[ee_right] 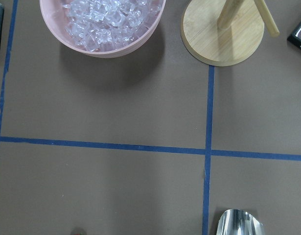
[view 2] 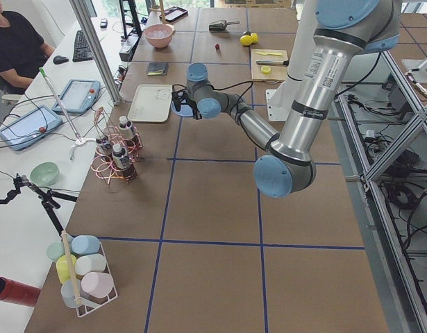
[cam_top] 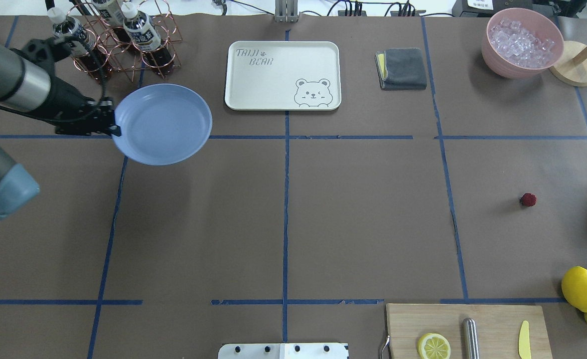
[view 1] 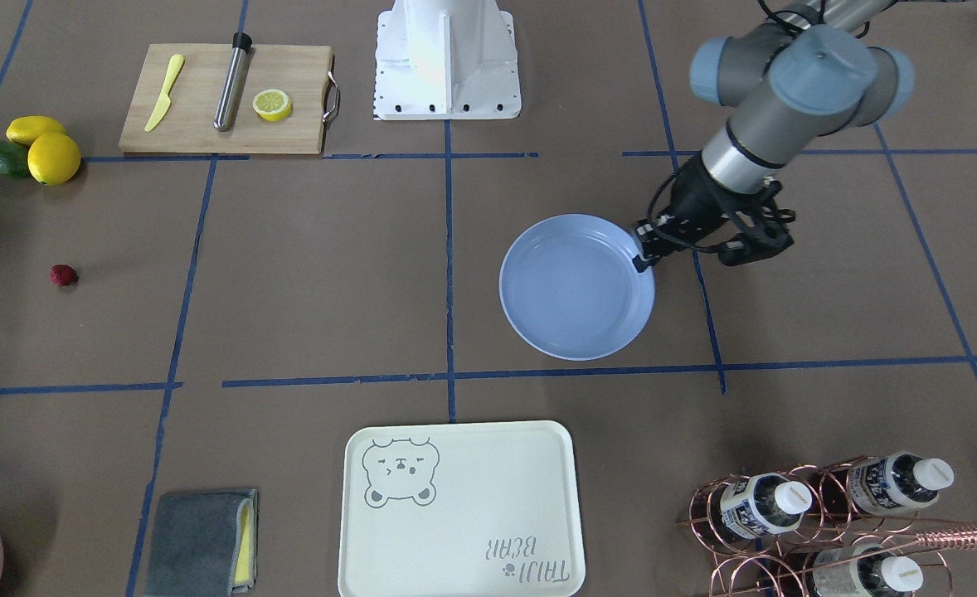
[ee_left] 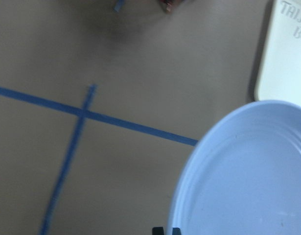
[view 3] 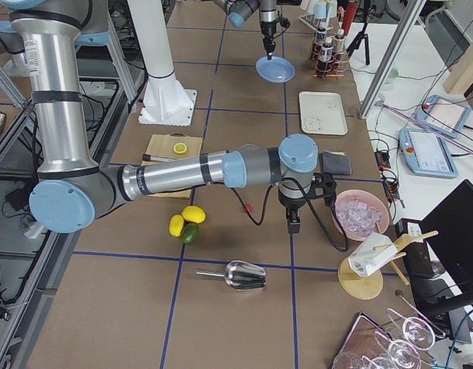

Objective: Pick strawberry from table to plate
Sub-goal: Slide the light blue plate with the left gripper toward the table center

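While strawberry (view 1: 64, 274) lies unpicked on counter (view 1: 331, 290), well apart from plate (view 1: 575, 290), left fingers (view 1: 643, 261) pinch its rim; right fingers (view 3: 293, 225) near berry, open/shut can't tell; pick & drop not yet done.

A robotics laboratory: two industrial arms, the left arm (view 2: 296, 118) and the right arm (view 3: 174, 175), reach over a table (cam_top: 323, 224) covered in brown paper and marked into squares with blue tape (cam_top: 286, 199), with a white pedestal (view 1: 447, 58) standing at its edge. Alongside, a person (view 2: 15, 38) sits at a white desk (view 2: 19, 229) with tablets (view 2: 78, 95) and a keyboard (view 2: 82, 46). An aluminium post (view 2: 96, 54) rises between desk and table, and cables (view 2: 407, 198) lie on the floor behind the robot.
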Motion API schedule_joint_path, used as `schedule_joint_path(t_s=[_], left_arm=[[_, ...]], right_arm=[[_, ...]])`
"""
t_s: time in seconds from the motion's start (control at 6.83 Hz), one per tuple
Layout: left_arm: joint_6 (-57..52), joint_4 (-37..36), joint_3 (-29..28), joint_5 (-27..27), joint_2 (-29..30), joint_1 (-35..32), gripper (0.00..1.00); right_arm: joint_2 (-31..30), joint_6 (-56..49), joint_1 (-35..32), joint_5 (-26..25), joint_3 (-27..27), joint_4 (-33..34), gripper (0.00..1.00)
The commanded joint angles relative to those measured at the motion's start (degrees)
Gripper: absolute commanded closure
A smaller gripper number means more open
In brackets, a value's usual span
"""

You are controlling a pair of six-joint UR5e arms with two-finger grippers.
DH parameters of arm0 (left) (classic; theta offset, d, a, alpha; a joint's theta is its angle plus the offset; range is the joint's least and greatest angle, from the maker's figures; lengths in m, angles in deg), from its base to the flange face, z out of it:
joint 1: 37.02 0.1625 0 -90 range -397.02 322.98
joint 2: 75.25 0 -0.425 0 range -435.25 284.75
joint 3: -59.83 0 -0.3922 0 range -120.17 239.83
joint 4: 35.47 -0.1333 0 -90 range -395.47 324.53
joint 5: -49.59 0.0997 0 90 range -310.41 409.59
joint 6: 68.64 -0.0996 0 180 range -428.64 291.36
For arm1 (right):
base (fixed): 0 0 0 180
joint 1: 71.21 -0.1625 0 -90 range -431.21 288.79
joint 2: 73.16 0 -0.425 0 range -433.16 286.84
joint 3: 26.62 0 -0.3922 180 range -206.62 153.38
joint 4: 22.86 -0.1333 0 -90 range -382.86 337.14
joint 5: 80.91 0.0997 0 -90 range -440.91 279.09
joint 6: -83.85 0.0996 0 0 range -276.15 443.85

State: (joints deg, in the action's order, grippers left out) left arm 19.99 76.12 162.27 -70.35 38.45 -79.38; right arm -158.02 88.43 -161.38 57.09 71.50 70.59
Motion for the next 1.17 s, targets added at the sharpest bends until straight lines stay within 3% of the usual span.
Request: schedule_joint_path(t_s=[0.0, 0.29, 0.73, 0.88, 1.02], left_arm=[[9.3, 0.1, -1.6, 9.4, 4.4, 11.1, 1.0], [10.2, 0.6, -5.3, 11.2, 5.9, 14.1, 1.0], [11.2, 3.3, -6.1, 11.2, 5.8, 16.1, 1.0], [10.6, 3.5, -6.0, 11.3, 5.6, 16.2, 0.01], [9.2, 3.5, -5.2, 11.5, 5.1, 16.1, 0.0]], right_arm=[[-0.1, 2.1, 0.3, 0.2, 0.1, -1.4, 0.0], [-0.1, 2.2, 0.3, 0.9, 0.3, -1.5, 0.0], [-0.1, 2.2, 0.3, 1.0, 0.4, -1.5, 0.0], [-0.1, 2.1, 0.3, 1.0, 0.4, -1.5, 0.0], [-0.1, 2.2, 0.4, 1.0, 0.4, -1.5, 0.0]])
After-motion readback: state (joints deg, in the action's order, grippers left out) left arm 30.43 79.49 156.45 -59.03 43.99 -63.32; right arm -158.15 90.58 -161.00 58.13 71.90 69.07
